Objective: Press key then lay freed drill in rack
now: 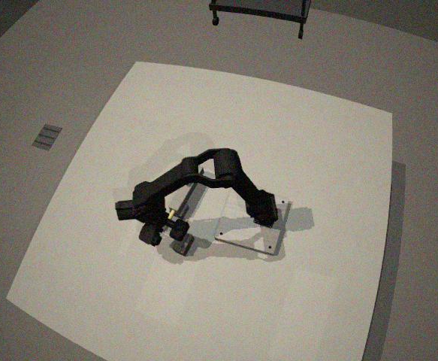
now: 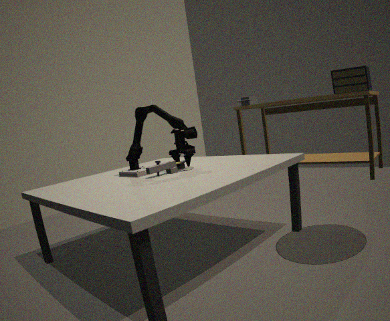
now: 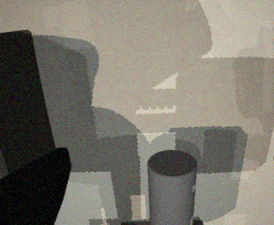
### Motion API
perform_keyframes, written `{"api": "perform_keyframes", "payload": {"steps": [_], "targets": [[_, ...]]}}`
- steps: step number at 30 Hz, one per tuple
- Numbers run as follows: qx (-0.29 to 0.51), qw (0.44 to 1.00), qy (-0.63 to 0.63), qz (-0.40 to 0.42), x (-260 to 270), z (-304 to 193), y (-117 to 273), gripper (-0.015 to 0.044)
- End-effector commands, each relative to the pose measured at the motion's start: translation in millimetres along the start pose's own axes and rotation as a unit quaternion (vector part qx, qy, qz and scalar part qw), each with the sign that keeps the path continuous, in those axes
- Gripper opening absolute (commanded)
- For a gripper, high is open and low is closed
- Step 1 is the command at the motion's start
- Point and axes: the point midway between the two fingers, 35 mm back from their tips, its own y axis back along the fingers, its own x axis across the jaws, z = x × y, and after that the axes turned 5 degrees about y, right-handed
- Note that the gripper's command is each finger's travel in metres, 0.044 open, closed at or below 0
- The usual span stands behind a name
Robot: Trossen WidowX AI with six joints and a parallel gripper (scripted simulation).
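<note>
My gripper (image 1: 164, 233) (image 2: 182, 162) (image 3: 173, 154) is open low over the small fixtures. A grey cylinder (image 3: 172, 197), which looks like the drill, stands between the spread fingers with its dark round end toward the wrist camera. Clear gaps show on both sides of it. A yellow piece (image 1: 170, 214) (image 2: 178, 162) shows beside the fingers. A long grey bar (image 2: 162, 167) with a dark knob, likely the key, lies between the arm's base and the gripper. Whether it is pressed down cannot be told. A small brownish block (image 1: 182, 244) is near the fingers. The rack cannot be told apart.
A large dark block (image 3: 12, 94) stands at the left in the wrist view, close to the left finger. The arm's base plate (image 1: 246, 244) (image 2: 130, 174) lies on the pale table (image 1: 249, 310) (image 2: 94, 196). A wooden shelf table (image 2: 309, 100) stands far behind.
</note>
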Motion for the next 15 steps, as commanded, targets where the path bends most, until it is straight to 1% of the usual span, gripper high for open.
{"api": "perform_keyframes", "payload": {"steps": [1,15], "targets": [[0.000,1.000,0.002,0.002,1.0,-2.6,-1.6,0.0440],[0.000,1.000,0.002,0.002,0.9,-7.6,-3.2,0.0440]]}}
